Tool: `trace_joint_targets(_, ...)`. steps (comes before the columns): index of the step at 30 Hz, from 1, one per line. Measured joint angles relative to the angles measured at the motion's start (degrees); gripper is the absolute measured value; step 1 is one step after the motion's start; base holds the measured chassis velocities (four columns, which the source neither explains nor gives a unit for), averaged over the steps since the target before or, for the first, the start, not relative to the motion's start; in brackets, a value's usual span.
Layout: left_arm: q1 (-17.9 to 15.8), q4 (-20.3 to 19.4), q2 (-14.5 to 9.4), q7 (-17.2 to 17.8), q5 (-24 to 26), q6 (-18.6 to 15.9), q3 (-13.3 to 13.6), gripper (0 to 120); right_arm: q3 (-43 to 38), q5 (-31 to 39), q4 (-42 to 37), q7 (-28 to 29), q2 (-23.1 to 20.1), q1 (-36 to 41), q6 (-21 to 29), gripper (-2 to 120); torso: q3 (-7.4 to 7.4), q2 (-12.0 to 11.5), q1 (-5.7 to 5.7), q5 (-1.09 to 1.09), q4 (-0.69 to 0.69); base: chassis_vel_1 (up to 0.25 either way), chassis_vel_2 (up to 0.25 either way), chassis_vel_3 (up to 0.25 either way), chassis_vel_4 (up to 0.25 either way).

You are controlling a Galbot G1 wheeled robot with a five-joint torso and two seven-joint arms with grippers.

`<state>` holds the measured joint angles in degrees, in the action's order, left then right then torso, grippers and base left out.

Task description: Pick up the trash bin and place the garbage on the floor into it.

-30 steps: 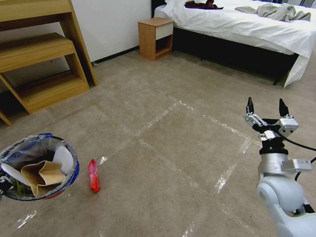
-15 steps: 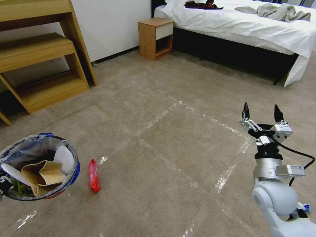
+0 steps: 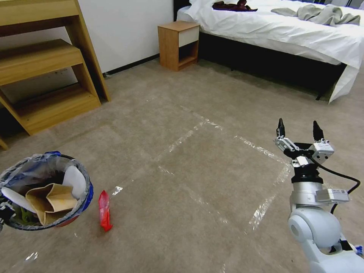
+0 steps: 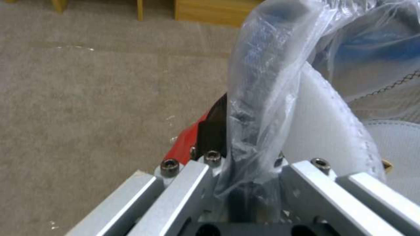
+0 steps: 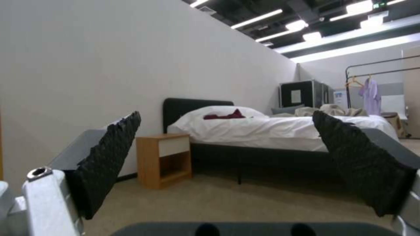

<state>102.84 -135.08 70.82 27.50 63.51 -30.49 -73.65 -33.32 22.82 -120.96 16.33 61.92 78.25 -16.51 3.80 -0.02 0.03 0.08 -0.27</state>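
Left wrist view: left pincer (image 4: 245, 177) clamped on trash bin (image 4: 258, 98) rim; right pincer (image 3: 298, 132) agape, empty.

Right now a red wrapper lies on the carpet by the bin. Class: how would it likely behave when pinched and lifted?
The red wrapper looks thin and crumpled, so probably light and floppy, sagging from the fingers. Its glossy film may be slippery. Lying flat on the floor, it is unlikely to roll.

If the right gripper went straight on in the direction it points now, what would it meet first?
Probably nothing close. The right gripper is open, raised above the carpet and aimed level across the room. Its wrist view shows the bed ahead and the nightstand off to one side, so likely the bed; depth is unclear.
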Motion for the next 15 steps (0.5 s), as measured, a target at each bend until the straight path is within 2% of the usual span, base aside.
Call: trace_joint_targets(15,0.5,-0.3,0.4,-0.2,-0.1,0.1,-0.4,1,2.5,-1.4,-0.6,0.0,-0.1,0.1,0.3,100,-0.01,0.0,0.0,0.0,-0.01,-0.054,0.051,0.051,-0.057)
